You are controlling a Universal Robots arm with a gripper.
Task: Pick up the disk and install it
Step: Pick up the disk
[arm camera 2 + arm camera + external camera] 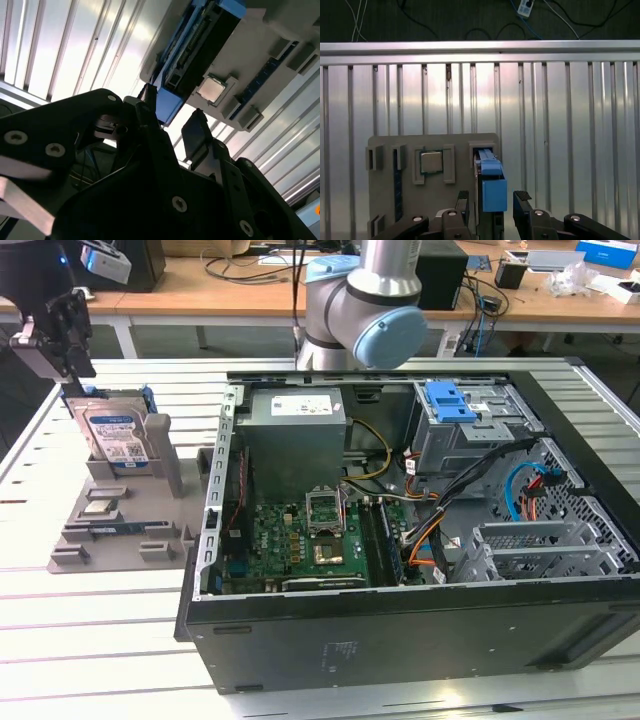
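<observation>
The disk [115, 435] is a silver drive with a white-and-blue label and blue side rails. It stands on edge in a slot of the grey holder [120, 525] at the exterior view's left. My gripper [78, 365] hangs just above the disk's top edge. In both wrist views the gripper [492, 200] [172, 107] is open. Its black fingers [522, 200] stand on either side of the disk's blue rail end [493, 192] [167, 106], with small gaps and no contact showing.
The open computer case [400, 640] lies at the exterior view's right, with a motherboard, a grey power-supply box [295, 430] and a drive bay with a blue latch [450, 405]. A processor chip [431, 162] sits in the holder beside the disk. The table is ribbed metal.
</observation>
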